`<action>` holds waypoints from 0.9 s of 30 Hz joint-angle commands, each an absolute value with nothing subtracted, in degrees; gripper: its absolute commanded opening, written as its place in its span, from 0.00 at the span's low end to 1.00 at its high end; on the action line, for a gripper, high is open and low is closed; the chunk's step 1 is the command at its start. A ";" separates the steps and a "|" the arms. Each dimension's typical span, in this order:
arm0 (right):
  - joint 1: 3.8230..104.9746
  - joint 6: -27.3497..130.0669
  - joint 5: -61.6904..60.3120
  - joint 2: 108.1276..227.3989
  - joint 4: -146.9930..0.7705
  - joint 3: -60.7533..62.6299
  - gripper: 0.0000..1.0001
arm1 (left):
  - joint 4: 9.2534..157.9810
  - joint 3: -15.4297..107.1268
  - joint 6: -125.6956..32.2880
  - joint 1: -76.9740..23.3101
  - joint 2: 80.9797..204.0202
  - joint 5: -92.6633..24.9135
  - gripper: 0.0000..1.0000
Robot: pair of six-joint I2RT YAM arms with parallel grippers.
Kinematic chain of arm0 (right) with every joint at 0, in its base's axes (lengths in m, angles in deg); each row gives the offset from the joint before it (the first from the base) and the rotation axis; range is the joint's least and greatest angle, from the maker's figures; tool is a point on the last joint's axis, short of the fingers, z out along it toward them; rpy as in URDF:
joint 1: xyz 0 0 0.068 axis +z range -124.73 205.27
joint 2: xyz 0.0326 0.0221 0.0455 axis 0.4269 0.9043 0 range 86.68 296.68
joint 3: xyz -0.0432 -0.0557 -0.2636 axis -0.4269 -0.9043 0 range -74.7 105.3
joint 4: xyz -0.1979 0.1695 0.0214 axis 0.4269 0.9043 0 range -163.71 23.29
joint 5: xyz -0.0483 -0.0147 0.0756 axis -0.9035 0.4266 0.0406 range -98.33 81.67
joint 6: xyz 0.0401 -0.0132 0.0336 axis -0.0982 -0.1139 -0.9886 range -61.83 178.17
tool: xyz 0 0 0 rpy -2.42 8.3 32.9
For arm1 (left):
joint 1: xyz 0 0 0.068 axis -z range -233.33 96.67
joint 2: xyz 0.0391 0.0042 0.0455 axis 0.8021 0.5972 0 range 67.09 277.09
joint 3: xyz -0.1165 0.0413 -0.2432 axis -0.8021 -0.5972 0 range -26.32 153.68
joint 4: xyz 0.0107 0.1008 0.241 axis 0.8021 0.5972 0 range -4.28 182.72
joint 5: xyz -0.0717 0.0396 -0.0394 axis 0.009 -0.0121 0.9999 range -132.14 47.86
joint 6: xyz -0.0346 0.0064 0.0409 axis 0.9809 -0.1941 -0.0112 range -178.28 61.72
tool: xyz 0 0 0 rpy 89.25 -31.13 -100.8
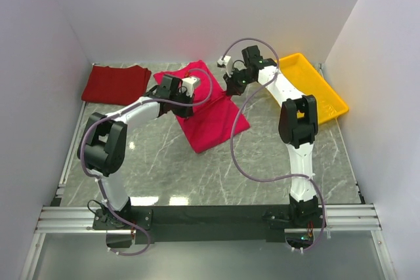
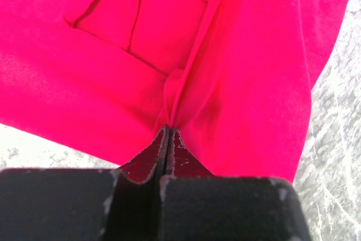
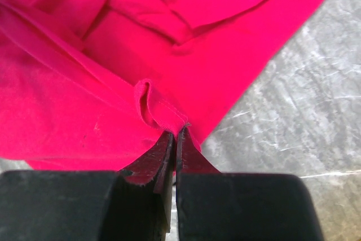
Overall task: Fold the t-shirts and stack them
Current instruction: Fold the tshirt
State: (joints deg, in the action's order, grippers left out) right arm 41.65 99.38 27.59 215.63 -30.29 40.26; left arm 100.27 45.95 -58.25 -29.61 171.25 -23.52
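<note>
The bright crimson t-shirt (image 1: 213, 119) lies partly folded in the middle of the table. My left gripper (image 1: 186, 105) is shut on a pinched fold of it (image 2: 175, 91) at its left side. At the shirt's far right edge, my right gripper (image 1: 231, 85) is shut on a rolled hem (image 3: 155, 108). In both wrist views the jaws (image 2: 168, 130) (image 3: 176, 133) meet with cloth between the tips. The darker maroon t-shirt (image 1: 115, 84) rests folded at the back left, away from both grippers.
A yellow plastic tray (image 1: 328, 100) stands at the back right, just beyond the right arm. White walls close in the marble table (image 1: 197, 175) on the left, the back and the right.
</note>
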 commanded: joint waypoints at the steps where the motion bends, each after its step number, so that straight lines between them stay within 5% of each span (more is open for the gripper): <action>1: 42.14 96.93 25.86 216.67 -33.28 44.21 0.00 | 99.52 48.21 -59.86 -30.48 170.54 -23.41 0.01; 27: 44.08 97.02 19.53 222.03 -33.89 50.72 0.00 | 102.16 55.68 -64.44 -31.62 175.55 -33.08 0.01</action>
